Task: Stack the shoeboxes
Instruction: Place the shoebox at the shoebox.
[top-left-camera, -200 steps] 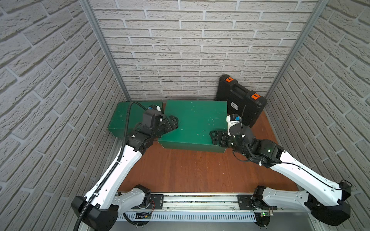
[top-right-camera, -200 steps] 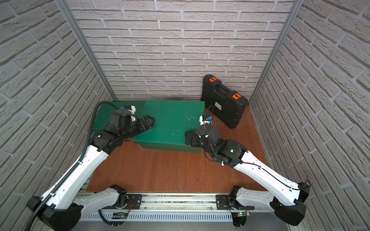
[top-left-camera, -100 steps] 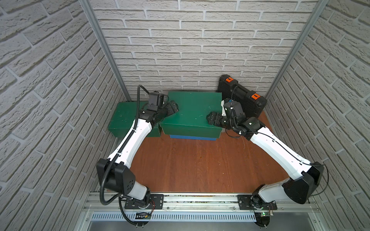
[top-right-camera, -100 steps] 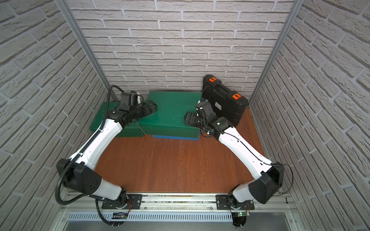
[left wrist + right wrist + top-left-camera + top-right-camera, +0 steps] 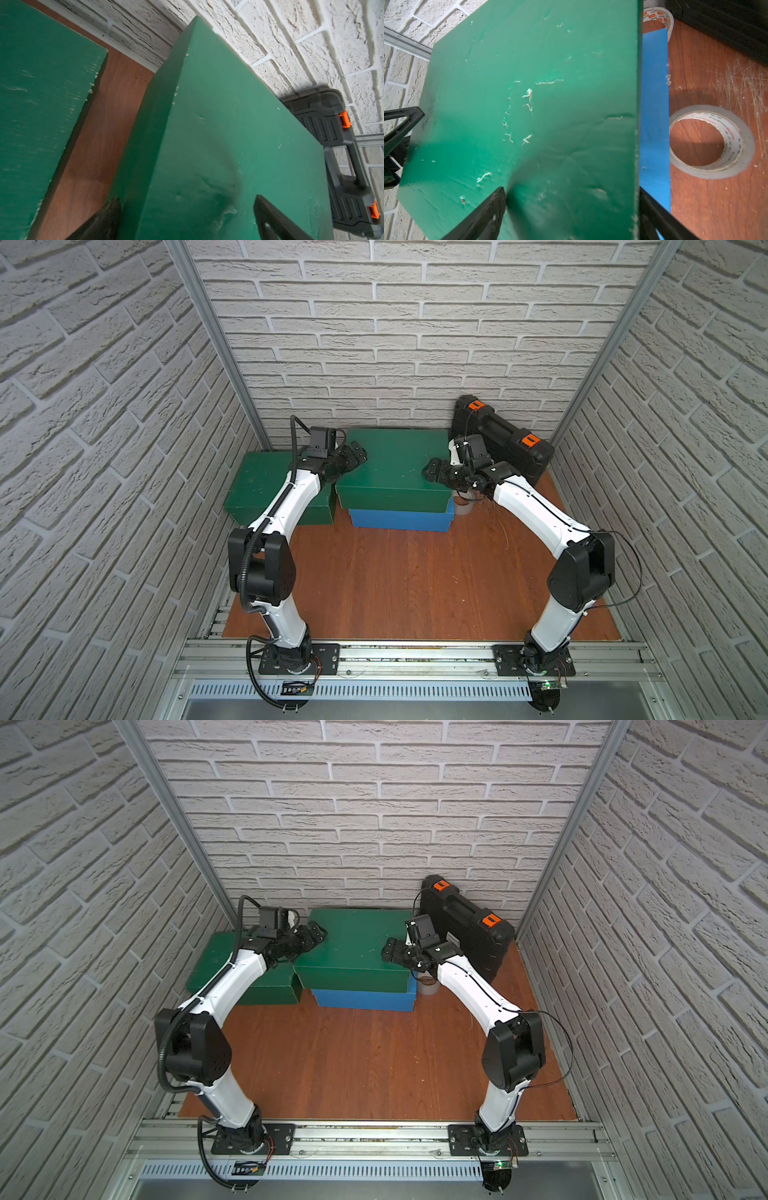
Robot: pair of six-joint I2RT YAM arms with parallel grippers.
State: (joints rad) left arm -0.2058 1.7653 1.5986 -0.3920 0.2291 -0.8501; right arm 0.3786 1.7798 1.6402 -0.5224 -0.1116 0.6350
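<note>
Change, in both top views: the green shoebox [image 5: 390,464], nearer the front a second ago, now rests on the blue shoebox [image 5: 399,520]; the second green shoebox [image 5: 257,485] waits beside, unstacked.

Left wrist: my left gripper [image 5: 188,198] stands wide astride the lid edge.

Right wrist: my right gripper [image 5: 571,188] is wide too; a tape roll [image 5: 710,143] lies on the scratched wooden tabletop [image 5: 716,72], with a brick wall [image 5: 404,12] behind.

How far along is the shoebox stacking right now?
Done: the top green shoebox sits on the blue shoebox. In hand: the left gripper and right gripper, jaws open, flank its ends. Left: the second green shoebox, on the table beside the stack, goes on top.
</note>
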